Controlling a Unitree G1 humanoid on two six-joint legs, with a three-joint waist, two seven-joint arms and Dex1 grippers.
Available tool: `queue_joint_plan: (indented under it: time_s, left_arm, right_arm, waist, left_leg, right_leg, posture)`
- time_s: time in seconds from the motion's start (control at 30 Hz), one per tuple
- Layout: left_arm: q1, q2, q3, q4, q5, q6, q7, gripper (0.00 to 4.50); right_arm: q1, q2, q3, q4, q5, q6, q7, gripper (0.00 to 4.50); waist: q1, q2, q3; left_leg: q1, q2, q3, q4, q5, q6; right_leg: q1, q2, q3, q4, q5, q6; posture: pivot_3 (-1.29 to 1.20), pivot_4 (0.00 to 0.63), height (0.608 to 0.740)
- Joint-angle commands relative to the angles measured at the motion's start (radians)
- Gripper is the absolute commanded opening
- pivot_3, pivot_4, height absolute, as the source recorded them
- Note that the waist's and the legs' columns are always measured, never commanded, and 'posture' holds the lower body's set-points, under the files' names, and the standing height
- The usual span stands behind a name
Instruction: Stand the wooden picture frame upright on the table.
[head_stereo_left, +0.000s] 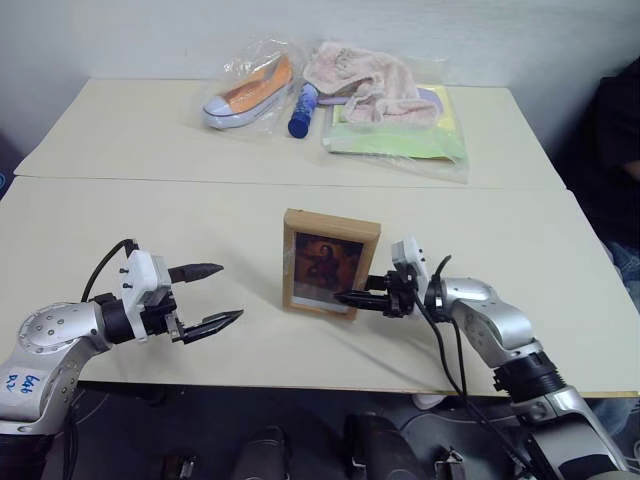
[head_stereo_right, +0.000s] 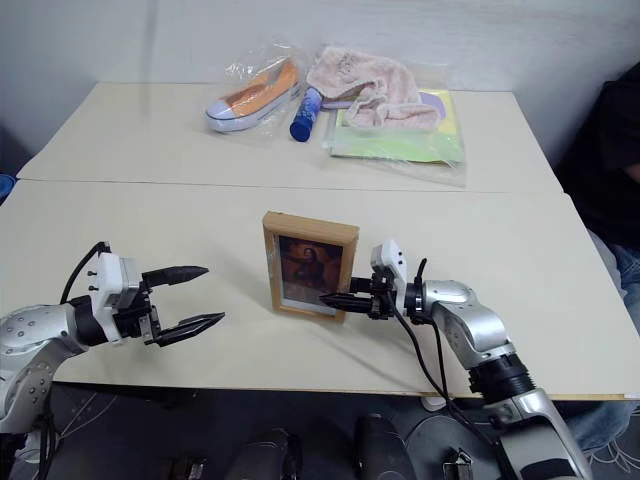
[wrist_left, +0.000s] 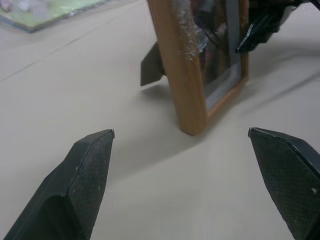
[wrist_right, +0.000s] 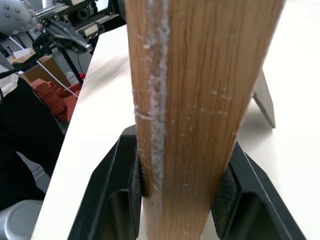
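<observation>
The wooden picture frame (head_stereo_left: 331, 262) stands upright near the middle of the desk (head_stereo_left: 150, 215), on the near side of the seam that crosses it. It is a small rectangle of light, grained wood, taller than wide, with a thick rim. Its front holds a dark portrait painting in brown and reddish tones inside a pale inner border. In the left wrist view a dark fold-out stand (wrist_left: 151, 65) props it from behind, its foot on the desk. The right wrist view shows a scuffed whitish line running along the frame's side edge.

The right tool (head_stereo_left: 352, 298) sits at the frame's 4 o'clock and is clamped on the lower part of that side edge, one black finger (wrist_right: 116, 192) pressed to each face of the wood. The left tool (head_stereo_left: 208, 296) is at the frame's 8 o'clock, well apart from it, with its two fingers spread wide and nothing between them; it points toward the frame.

At the frame's 12 o'clock, on the far part of the desk, lie a bagged shoe (head_stereo_left: 250, 93), a blue bottle (head_stereo_left: 303, 110) and a pink cloth (head_stereo_left: 365, 80) on a green-and-yellow packet (head_stereo_left: 400, 135).
</observation>
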Motion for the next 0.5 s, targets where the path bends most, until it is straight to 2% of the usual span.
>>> queue_joint_plan:
  time_s: [0.03, 0.07, 0.1, 0.23, 0.3, 0.4, 0.5]
  left_arm:
    - [0.015, 0.022, 0.063, -0.004, 0.001, -0.001, -0.034, 4.50]
    - [0.020, 0.025, 0.072, 0.002, 0.006, -0.002, -0.042, 4.50]
    - [0.025, 0.027, 0.081, 0.008, 0.011, -0.003, -0.048, 4.50]
    - [0.032, 0.024, 0.094, 0.026, 0.030, -0.009, -0.065, 4.50]
    - [0.035, 0.016, 0.096, 0.032, 0.043, -0.015, -0.062, 4.50]
    - [0.047, 0.007, 0.106, 0.045, 0.058, -0.026, -0.061, 4.50]
    - [0.097, -0.004, 0.132, 0.098, 0.109, -0.086, -0.064, 4.50]
  right_arm:
    - [0.001, 0.016, -0.031, 0.039, -0.033, 0.042, -0.021, 1.63]
    - [-0.002, 0.025, -0.043, 0.042, -0.050, 0.027, -0.037, 2.01]
    - [-0.005, 0.025, -0.052, 0.035, -0.040, 0.057, -0.030, 2.19]
    - [-0.010, 0.022, -0.069, 0.011, -0.034, 0.091, -0.002, 3.68]
    - [-0.004, 0.022, -0.077, 0.000, -0.060, 0.049, 0.005, 4.40]
    - [0.010, 0.003, -0.086, -0.026, -0.092, 0.002, 0.029, 4.46]
    - [0.068, -0.076, -0.110, -0.085, -0.116, -0.056, 0.099, 4.46]
  waist:
    - [-0.001, 0.000, 0.000]
    - [0.000, 0.000, 0.000]
    - [0.001, 0.000, 0.000]
    - [0.008, 0.001, 0.001]
    - [0.008, 0.001, 0.001]
    - [0.009, 0.001, 0.001]
    - [0.011, 0.001, 0.001]
  left_leg:
    - [0.001, 0.000, 0.000, 0.000, 0.000, 0.000]
    - [0.001, 0.000, 0.000, 0.000, 0.000, 0.000]
    - [0.001, 0.000, 0.000, 0.000, 0.000, 0.000]
    - [-0.004, 0.000, 0.000, 0.000, 0.000, 0.000]
    - [-0.004, 0.000, 0.000, 0.000, 0.000, 0.000]
    - [-0.004, 0.000, 0.000, 0.000, -0.001, 0.000]
    - [-0.004, 0.000, 0.000, -0.001, -0.001, 0.001]
  right_leg:
    - [0.001, 0.000, 0.000, 0.000, 0.000, 0.000]
    - [0.001, 0.000, 0.000, 0.000, 0.000, 0.000]
    - [0.001, 0.000, 0.000, 0.000, 0.000, 0.000]
    - [-0.003, -0.001, 0.000, -0.001, 0.000, 0.000]
    - [-0.003, -0.001, -0.001, -0.001, 0.000, 0.000]
    - [-0.003, -0.001, -0.001, -0.002, 0.000, 0.000]
    - [-0.003, -0.001, -0.001, -0.002, 0.000, 0.000]
  posture:
    - [0.00, 0.150, 0.740]
    - [0.00, 0.150, 0.740]
    - [0.00, 0.150, 0.740]
    - [0.00, 0.150, 0.740]
    - [0.00, 0.150, 0.740]
    - [0.00, 0.150, 0.740]
    - [0.00, 0.150, 0.740]
